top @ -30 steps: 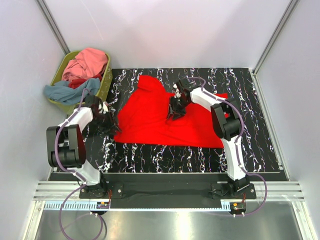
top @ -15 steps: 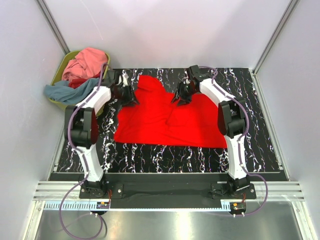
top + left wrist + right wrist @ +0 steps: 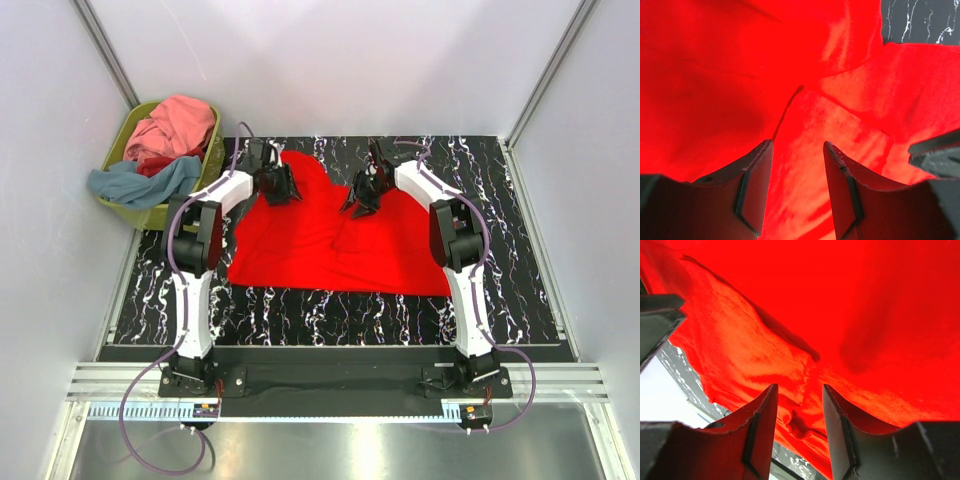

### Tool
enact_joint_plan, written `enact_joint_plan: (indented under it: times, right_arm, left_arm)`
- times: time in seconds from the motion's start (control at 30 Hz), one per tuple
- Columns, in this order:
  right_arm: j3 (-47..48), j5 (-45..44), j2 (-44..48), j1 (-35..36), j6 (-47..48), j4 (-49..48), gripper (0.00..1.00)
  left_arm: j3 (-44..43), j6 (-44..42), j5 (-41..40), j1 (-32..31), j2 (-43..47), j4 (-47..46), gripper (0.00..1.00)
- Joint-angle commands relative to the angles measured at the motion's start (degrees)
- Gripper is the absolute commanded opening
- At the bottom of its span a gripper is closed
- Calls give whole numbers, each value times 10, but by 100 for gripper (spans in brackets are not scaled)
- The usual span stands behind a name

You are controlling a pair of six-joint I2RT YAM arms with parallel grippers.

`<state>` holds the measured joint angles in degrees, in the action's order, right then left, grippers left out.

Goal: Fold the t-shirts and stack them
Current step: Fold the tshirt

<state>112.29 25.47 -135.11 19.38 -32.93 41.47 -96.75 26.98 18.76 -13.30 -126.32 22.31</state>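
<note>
A bright red t-shirt lies spread on the black marbled table. My left gripper is open, just above the shirt's far-left part; in the left wrist view the jaws stand apart over red cloth. My right gripper is open over the shirt's far middle; in the right wrist view its jaws straddle a wrinkled hem near the cloth edge. Pink, grey-blue and red shirts lie heaped in the basket.
The olive-green plastic basket stands at the table's far left corner. White walls with metal posts close in the back and sides. Bare marbled table shows right of the shirt and along the near edge.
My left arm has swung from the table's left side up and right onto the shirt's far-left part. My right gripper has moved a little farther back over the shirt.
</note>
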Motion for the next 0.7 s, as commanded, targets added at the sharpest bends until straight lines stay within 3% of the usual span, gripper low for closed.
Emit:
enact_joint_plan:
  times: [0.0,0.13,0.47,0.67]
  right_arm:
    - [30,26,-8,0,-7,-7,48]
    - [30,28,-11,0,-9,-10,48]
    - [9,28,-3,0,-6,-14,48]
    - [-1,31,-4,0,-16,-24,48]
  left_arm:
    - [-33,4,-30,-6,-10,-66,48]
    - [-34,4,-36,-8,-25,-89,40]
    - [-42,21,-58,-12,-51,-115,41]
    - [-57,39,-27,-16,-69,-124,32]
